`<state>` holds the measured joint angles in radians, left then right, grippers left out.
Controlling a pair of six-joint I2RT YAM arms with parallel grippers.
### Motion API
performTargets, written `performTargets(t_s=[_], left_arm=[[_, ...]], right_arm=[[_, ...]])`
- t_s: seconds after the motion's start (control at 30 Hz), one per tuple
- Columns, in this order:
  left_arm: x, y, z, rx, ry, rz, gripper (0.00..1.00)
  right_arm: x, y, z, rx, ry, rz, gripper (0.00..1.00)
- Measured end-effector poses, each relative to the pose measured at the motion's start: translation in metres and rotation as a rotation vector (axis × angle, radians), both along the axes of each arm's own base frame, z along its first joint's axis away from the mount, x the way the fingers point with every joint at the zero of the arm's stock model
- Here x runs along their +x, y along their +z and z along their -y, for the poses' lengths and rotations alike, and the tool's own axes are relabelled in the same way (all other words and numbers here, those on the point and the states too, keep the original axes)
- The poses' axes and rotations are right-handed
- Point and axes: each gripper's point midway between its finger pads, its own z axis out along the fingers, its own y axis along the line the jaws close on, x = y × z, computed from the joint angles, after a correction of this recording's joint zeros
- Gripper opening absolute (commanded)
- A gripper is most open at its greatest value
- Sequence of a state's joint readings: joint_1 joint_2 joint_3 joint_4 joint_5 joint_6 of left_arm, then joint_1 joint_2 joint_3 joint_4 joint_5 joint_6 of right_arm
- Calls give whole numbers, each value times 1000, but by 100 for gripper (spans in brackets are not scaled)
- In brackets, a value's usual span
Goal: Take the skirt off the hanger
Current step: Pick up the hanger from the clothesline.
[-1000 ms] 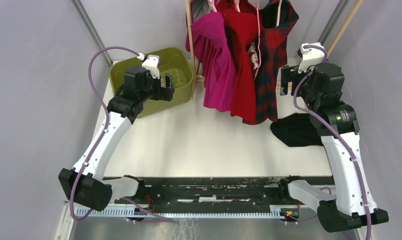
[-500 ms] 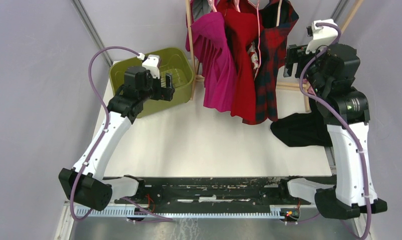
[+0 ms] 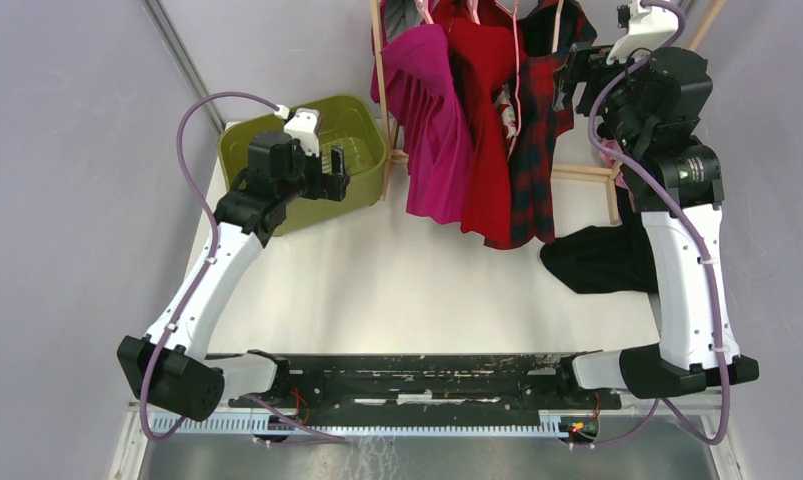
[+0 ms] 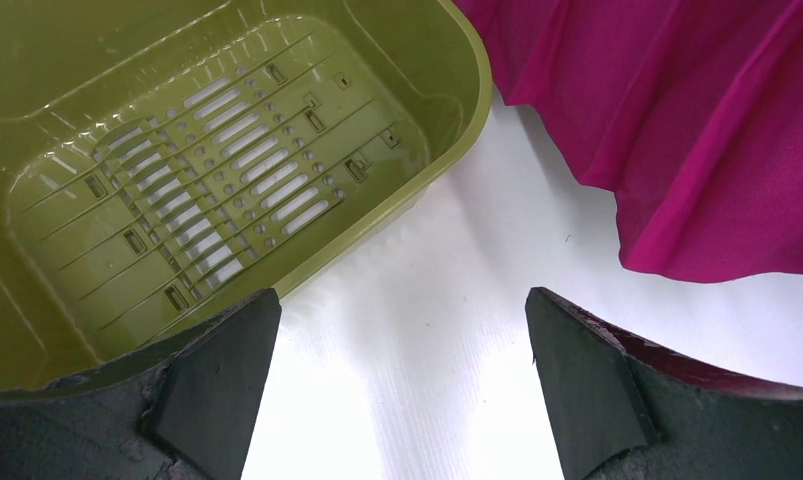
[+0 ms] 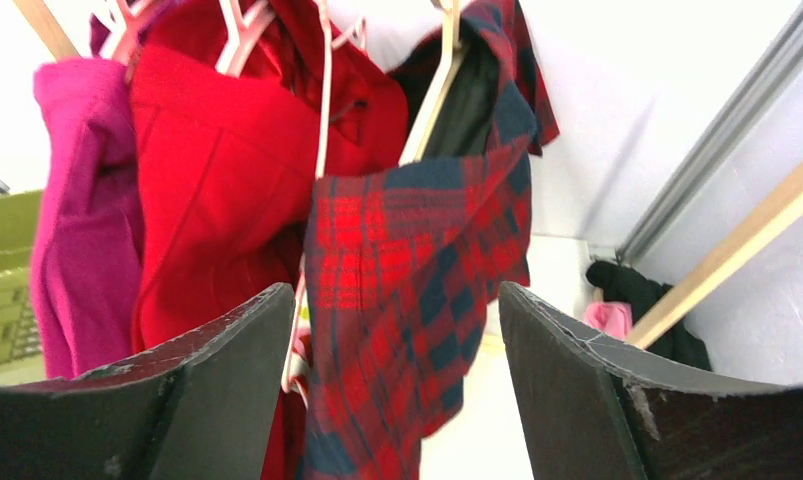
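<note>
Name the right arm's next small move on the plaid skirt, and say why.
Probably ease the right gripper forward and close it on the upper edge of the plaid skirt. Its jaws stand open with nothing between them, and the skirt hangs straight ahead of them on its pale hanger.

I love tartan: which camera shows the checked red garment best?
The right wrist view: the checked red garment fills the middle, close up, with its pale hanger. The top view shows its full length, but smaller. The left wrist view misses it.

Bright even light washes out whites in both wrist views
</note>
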<state>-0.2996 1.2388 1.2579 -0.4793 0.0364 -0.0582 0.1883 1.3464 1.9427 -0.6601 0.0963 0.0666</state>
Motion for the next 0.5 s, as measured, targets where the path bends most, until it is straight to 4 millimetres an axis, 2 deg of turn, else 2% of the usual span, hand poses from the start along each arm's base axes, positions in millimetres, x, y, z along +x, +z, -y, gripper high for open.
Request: performTargets(t_s=[0.23, 0.4, 0.5], left_arm=[[0, -1, 5, -17, -17, -6, 99], [1, -1, 6, -31, -13, -9, 100], [1, -1, 6, -30, -12, -9, 99]], right_arm=[[23, 16, -14, 59, 35, 56, 80], [48, 7, -20, 63, 39, 47, 81], [63, -5, -22, 54, 33, 21, 82]])
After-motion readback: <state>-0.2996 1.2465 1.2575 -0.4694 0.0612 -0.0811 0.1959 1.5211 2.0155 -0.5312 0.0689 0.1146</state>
